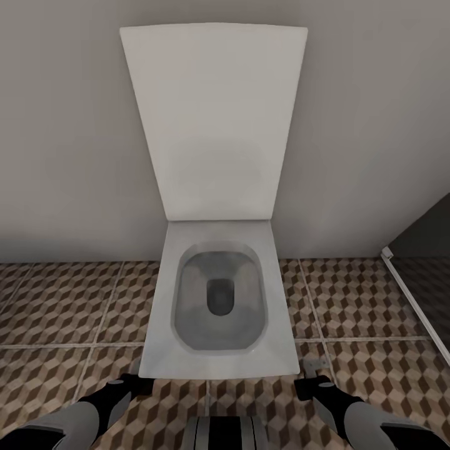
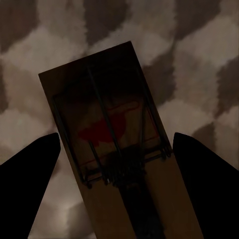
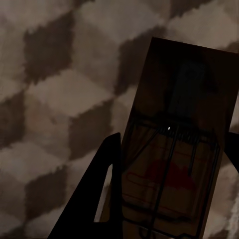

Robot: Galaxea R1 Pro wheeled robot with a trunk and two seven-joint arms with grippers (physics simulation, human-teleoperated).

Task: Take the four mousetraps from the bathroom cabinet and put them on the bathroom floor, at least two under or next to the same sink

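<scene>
a mousetrap (image 2: 112, 144) is gripped in the left hand (image 2: 117, 164) and another (image 3: 174, 164) in the right hand (image 3: 169, 189) above the bathroom floor (image 1: 56, 319), facing a toilet (image 1: 215, 300), none seen placed yet.

A white toilet (image 1: 219, 312) stands against a gray wall (image 1: 62, 156). Its lid (image 1: 212, 125) is up, leaning on the wall.

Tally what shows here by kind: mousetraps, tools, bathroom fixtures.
Mousetraps: 2, the mousetrap at the left tool and the mousetrap at the right tool, both over the bathroom floor
Tools: 2, left tool and right tool
Fixtures: 1, the white toilet, lid up
Total: 5
</scene>
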